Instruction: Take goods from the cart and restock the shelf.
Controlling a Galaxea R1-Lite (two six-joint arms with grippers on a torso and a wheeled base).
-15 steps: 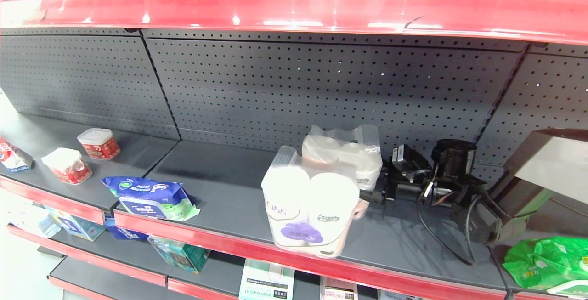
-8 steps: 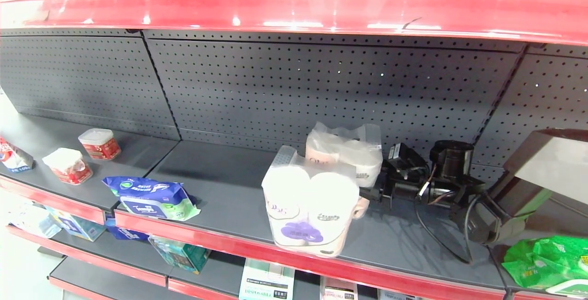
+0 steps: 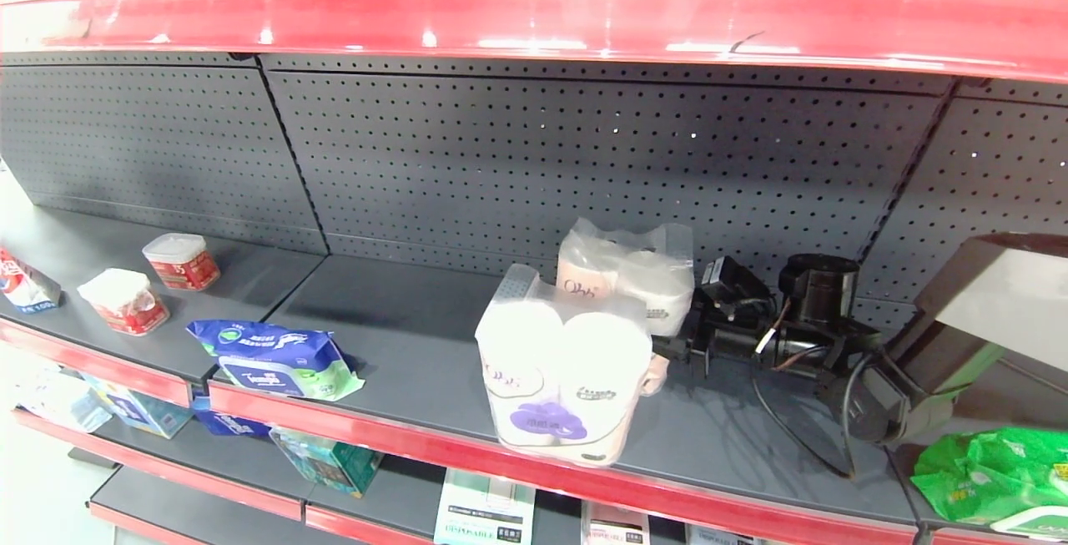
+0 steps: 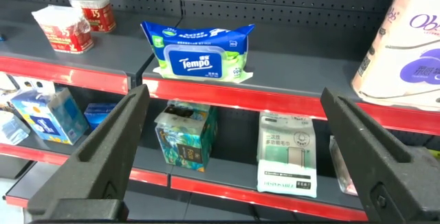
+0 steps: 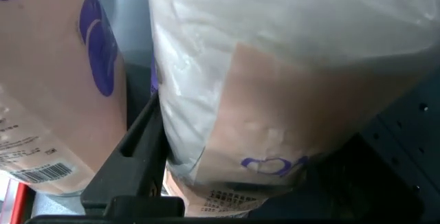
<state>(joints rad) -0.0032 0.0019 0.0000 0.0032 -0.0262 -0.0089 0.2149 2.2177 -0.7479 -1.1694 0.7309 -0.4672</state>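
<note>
Shelf [image 3: 400, 336], grey deck with a red front edge, stocked as follows. In the head view you have one pack of toilet rolls [image 3: 563, 365] standing at the front edge. A second pack of toilet rolls [image 3: 626, 282] is behind it, near the perforated back panel. The right end effector [image 3: 688, 332] comes in from the right and is clamped on the side of this rear pack. The right wrist view gives you what the head view hides: the rear pack's wrapper [image 5: 275, 100] pressed against one dark finger [image 5: 134, 152], with the front pack [image 5: 55, 80] just beside it. You cannot see the opposite finger there. The left wrist view shows the left end effector [image 4: 235, 95] with its fingers spread wide and nothing between them, held out in front of the shelf edge. Beyond it on the shelf lie a blue pack of wet wipes [image 4: 199, 51] and two red-labelled tubs [image 4: 89, 11]. That view also shows you the lower shelf with a teal box [image 4: 184, 136] and a white and green box [image 4: 289, 154]. A green pack [image 3: 993, 470] lies at the far right of the head view.
</note>
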